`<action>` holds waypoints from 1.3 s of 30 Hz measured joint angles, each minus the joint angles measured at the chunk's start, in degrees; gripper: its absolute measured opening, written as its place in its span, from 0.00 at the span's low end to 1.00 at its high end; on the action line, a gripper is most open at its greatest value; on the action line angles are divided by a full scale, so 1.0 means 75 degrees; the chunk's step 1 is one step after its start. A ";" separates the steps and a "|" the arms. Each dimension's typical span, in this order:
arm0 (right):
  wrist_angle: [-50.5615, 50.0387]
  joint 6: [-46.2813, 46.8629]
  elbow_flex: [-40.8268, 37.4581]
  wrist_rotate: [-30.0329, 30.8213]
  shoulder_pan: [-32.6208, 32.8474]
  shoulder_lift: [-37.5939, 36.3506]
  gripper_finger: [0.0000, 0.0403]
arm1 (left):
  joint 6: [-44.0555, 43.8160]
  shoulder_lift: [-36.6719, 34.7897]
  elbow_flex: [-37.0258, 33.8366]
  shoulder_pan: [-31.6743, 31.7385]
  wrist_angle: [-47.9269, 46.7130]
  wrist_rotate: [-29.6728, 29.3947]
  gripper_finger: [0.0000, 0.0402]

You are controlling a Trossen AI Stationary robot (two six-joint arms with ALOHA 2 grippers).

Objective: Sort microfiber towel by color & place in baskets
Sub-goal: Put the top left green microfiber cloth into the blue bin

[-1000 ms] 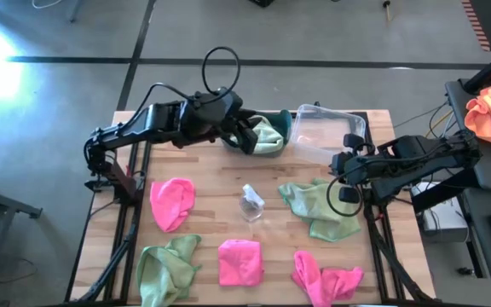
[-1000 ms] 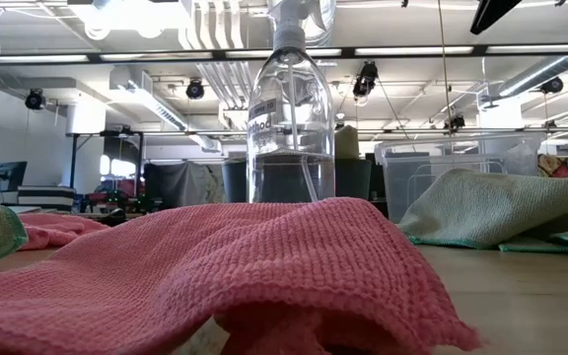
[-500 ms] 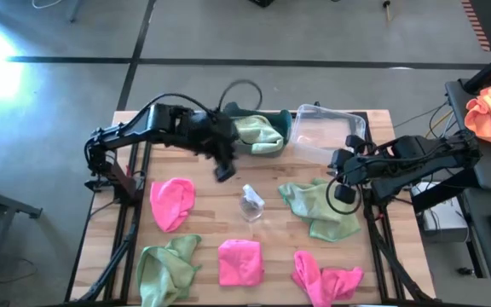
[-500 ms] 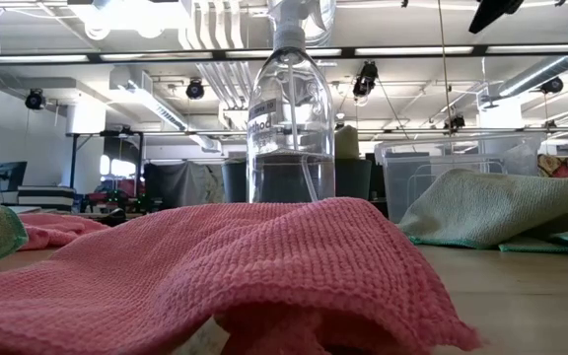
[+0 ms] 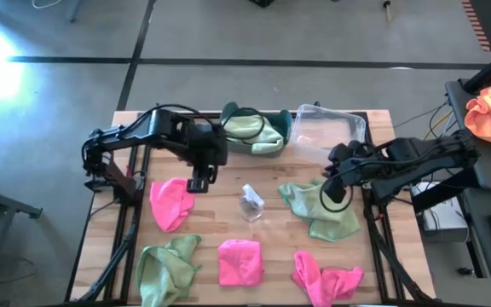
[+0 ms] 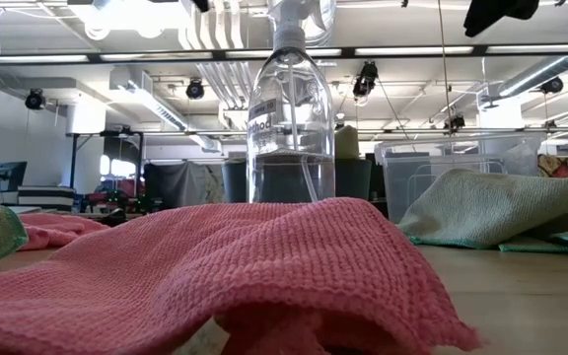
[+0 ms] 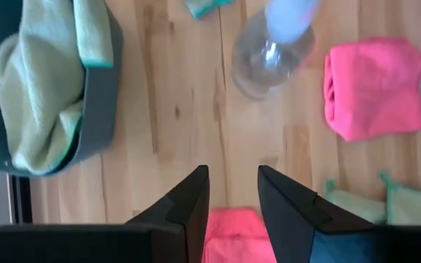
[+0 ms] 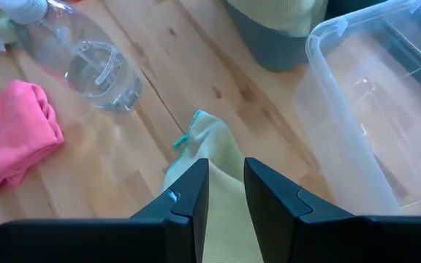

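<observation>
Best done by lowering the left gripper (image 5: 198, 183), fingers parted and empty, straight onto the pink towel (image 5: 171, 202) at left-centre, while the right gripper (image 5: 332, 194), parted and empty, pinches the green towel (image 5: 318, 207) right of centre for the teal basket (image 5: 285, 128).

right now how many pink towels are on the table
3: one by the left gripper on the left side, one at the front middle, one at the front right. More could be hidden.
</observation>
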 joint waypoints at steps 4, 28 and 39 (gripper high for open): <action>-0.0010 -0.0457 0.0000 0.0002 0.0000 0.0175 0.20 | -0.0506 -0.0630 -0.1162 -0.0003 0.0188 0.0003 0.26; 0.0112 -0.0916 -0.0009 0.0975 -0.0003 0.0563 0.20 | -0.3248 -0.5344 -0.8489 -0.0032 0.4744 0.0015 0.26; 0.0247 0.0378 -0.0009 0.0976 -0.0003 0.0568 0.20 | -0.2473 -0.7266 -1.0144 -0.0032 0.4650 0.0015 0.26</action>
